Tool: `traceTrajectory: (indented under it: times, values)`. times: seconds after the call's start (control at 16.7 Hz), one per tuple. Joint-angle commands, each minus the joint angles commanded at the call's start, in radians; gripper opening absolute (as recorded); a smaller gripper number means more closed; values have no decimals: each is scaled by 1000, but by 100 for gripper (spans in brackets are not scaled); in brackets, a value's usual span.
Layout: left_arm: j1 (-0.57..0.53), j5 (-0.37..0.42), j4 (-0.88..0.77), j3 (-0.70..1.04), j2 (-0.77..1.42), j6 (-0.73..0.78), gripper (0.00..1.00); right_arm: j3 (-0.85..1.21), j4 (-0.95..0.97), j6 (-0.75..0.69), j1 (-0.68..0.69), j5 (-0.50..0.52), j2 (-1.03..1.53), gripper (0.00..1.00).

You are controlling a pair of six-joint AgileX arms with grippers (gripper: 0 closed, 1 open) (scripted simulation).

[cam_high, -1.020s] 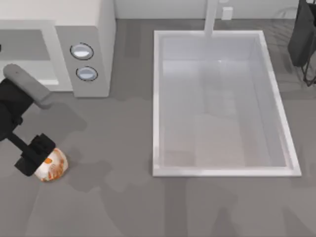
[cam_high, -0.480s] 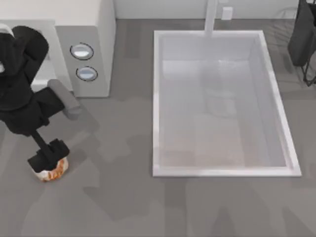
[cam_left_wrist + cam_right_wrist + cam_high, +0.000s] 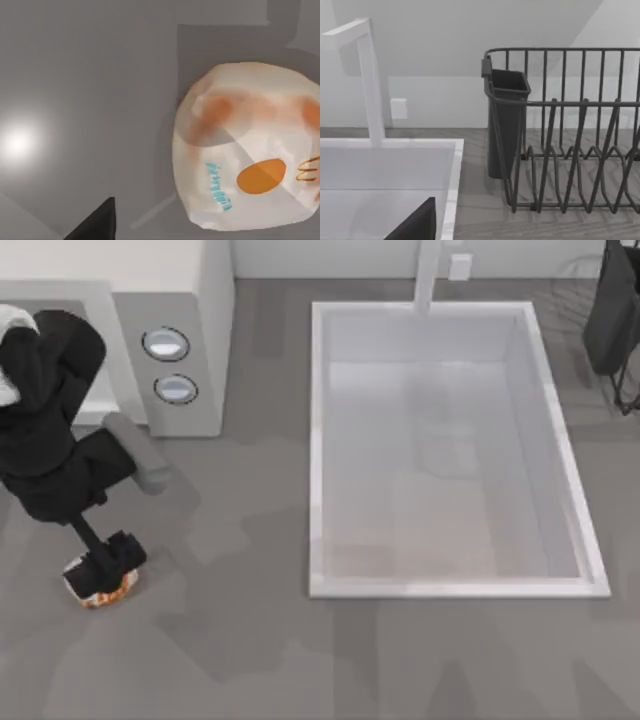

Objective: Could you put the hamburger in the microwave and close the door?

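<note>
Left gripper (image 3: pixel 105 565) sits low over the hamburger (image 3: pixel 97 585) at the table's (image 3: pixel 240 640) front left; whether its fingers are apart or clamped on the burger, I cannot tell. One hamburger, on the tabletop, well in front of the microwave (image 3: pixel 170 340), outside it. Left wrist view: wrapped burger (image 3: pixel 250 155) close up, cream wrapper with orange-brown patches, one dark fingertip (image 3: pixel 95 225) at the frame edge, off to the side of it. One microwave at the back left, two round knobs (image 3: pixel 166 343) stacked on its panel, cavity partly hidden behind the black left arm (image 3: pixel 50 420). Door not clearly made out. One white sink (image 3: pixel 445 585) fills the middle-right of the table, one white faucet (image 3: pixel 428 275) at its back rim. Right arm out of the top view. Right wrist view: one dark wire dish rack (image 3: pixel 570 150) with one dark cup holder (image 3: pixel 506 120), beside the sink edge (image 3: pixel 450 165).
</note>
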Motion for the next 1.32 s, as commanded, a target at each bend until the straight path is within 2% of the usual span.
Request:
traceTrajectory:
  times: [0.36,0.66,1.32]
  values:
    - [0,0,225,-109,109,1,100,0,0,0,0,0,0,100]
    - [-1,1,244,-120,122,2,100,0,0,0,0,0,0,100]
    - [-1,1,244,-120,122,2,17,0,0,0,0,0,0,100]
